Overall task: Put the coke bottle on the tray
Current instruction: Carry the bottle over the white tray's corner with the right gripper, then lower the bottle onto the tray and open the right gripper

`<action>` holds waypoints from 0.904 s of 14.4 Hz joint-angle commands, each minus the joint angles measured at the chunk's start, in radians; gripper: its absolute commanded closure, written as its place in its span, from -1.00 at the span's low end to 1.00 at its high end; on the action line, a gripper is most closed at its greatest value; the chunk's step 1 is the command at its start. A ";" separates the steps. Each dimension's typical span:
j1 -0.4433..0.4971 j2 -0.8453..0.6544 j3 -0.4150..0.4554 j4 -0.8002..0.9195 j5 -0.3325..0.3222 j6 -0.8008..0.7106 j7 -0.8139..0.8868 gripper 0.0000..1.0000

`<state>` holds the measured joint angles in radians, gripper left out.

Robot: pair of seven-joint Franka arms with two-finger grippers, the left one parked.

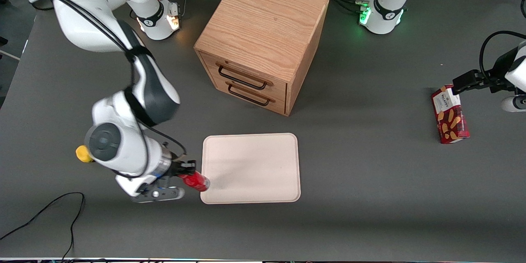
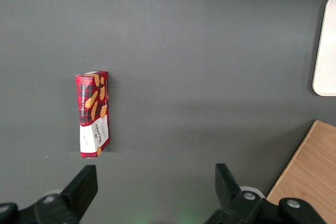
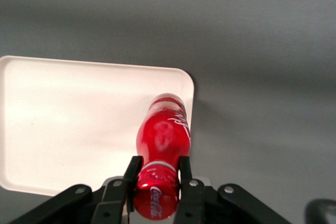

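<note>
- Front view: the right arm's gripper hangs at the corner of the tray that lies nearest the camera, at the working arm's end of the counter. The coke bottle is in its grip, hanging about upright, with its base just crossing the tray's rim. The wooden drawer cabinet stands farther from the camera than the tray, and the red biscuit box lies well apart, toward the parked arm's end.
- Left wrist view: the biscuit box rests on the dark counter; a corner of the tray and an edge of the cabinet show at the margins. The bottle is not seen here.
- Right wrist view: the jaws are closed narrowly on the bottle's neck just below the cap, and the bottle's body hangs over the tray's rim by a corner.
- Judgement: the carry step is nearly done, with the placing not yet made. The next move calls for carrying the bottle farther over the bare tray, lowering it until it rests there, then opening the jaws; so close to the rim, it could roll off.
</note>
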<state>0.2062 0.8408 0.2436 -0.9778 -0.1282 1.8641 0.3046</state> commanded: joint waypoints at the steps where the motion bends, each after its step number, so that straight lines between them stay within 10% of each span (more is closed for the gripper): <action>1: 0.015 0.037 0.006 0.047 -0.030 0.010 -0.010 1.00; 5: 0.021 0.069 0.006 0.009 -0.030 0.078 0.002 0.91; 7: 0.021 0.070 0.005 -0.004 -0.028 0.096 0.014 0.05; 8: 0.019 0.070 0.005 -0.008 -0.028 0.115 0.028 -0.80; 9: 0.018 0.070 0.005 -0.021 -0.028 0.131 0.050 -1.00; 13: 0.012 0.060 0.005 -0.033 -0.028 0.162 0.056 -1.00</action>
<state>0.2224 0.9209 0.2435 -0.9860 -0.1357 2.0051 0.3288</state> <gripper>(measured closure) 0.132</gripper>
